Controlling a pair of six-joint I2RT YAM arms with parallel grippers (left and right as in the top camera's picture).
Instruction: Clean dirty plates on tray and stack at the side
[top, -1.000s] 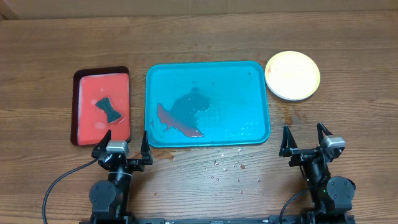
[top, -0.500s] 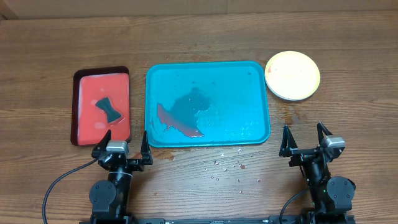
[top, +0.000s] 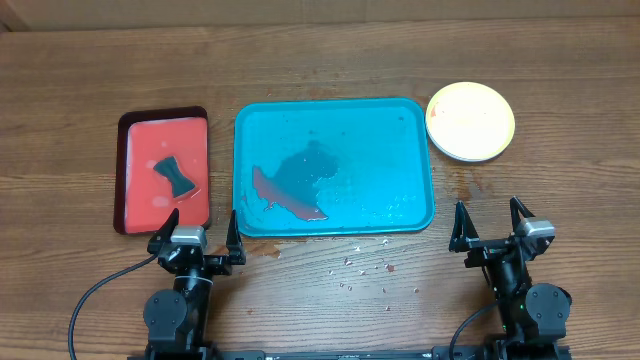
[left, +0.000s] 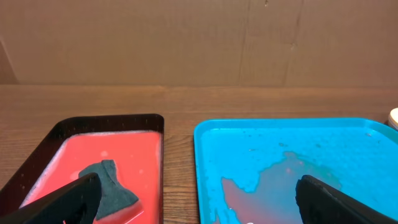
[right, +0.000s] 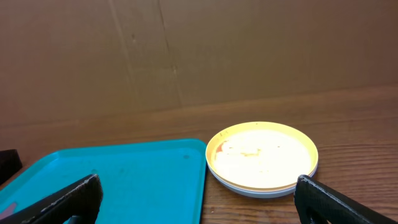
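My left gripper and right gripper are raised at the near edge of the wooden table. Both have their jaws spread wide and hold nothing.

The teal tray lies flat between and beyond them. Its long axis runs left to right, parallel to the table's front edge, and one long side faces me. It carries no plates. A dark wet patch and a red sauce puddle spread over its left half, towards the near rim. In the left wrist view the puddle shows as a pinkish wash on the blue floor.

The plates stand stacked on the table off the tray's far right corner, just beside its rim. I cannot tell whether they touch it. Being round, they point no particular way. The top one has a yellow rim and a pale face, and the right wrist view shows a paler edge beneath it. How many lie under it I cannot tell.

Left of the teal tray, with a strip of bare wood between, lies a smaller red tray, its long axis running near to far. A dark sponge pinched at the waist rests in it on a pale film. Small specks dot the table in front of the teal tray.
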